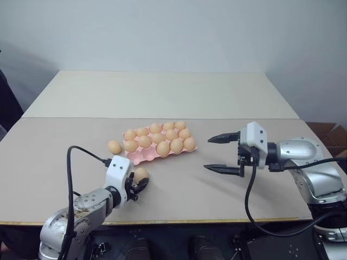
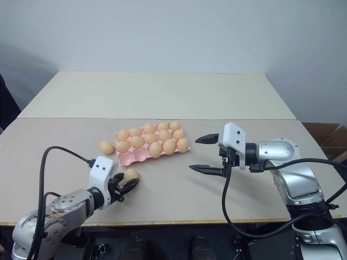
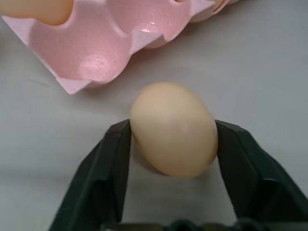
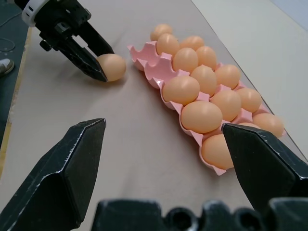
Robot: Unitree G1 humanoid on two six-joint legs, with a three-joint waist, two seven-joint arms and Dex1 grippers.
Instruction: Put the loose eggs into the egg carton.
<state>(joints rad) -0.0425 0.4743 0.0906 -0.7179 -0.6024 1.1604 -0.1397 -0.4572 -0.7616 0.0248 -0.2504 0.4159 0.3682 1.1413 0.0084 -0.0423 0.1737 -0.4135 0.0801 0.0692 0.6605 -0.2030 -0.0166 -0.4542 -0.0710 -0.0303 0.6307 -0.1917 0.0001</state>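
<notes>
Your left end effector (image 1: 139, 186) pinches a loose egg (image 1: 140, 174) on the counter (image 1: 179, 189) | the egg carton (image 1: 142, 156) and its empty near-corner cups lie just ahead, slightly right, egg's long axis roughly across the fingers | right end effector (image 1: 221, 153) hangs spread, empty, farther off | another loose egg (image 1: 114, 147) sits beside the carton's left edge

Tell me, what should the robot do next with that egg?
Probably lift it. The left gripper is shut on the smooth orange-tan egg, which sits on the grey table beside the pink moulded egg carton's empty corner cups.
</notes>
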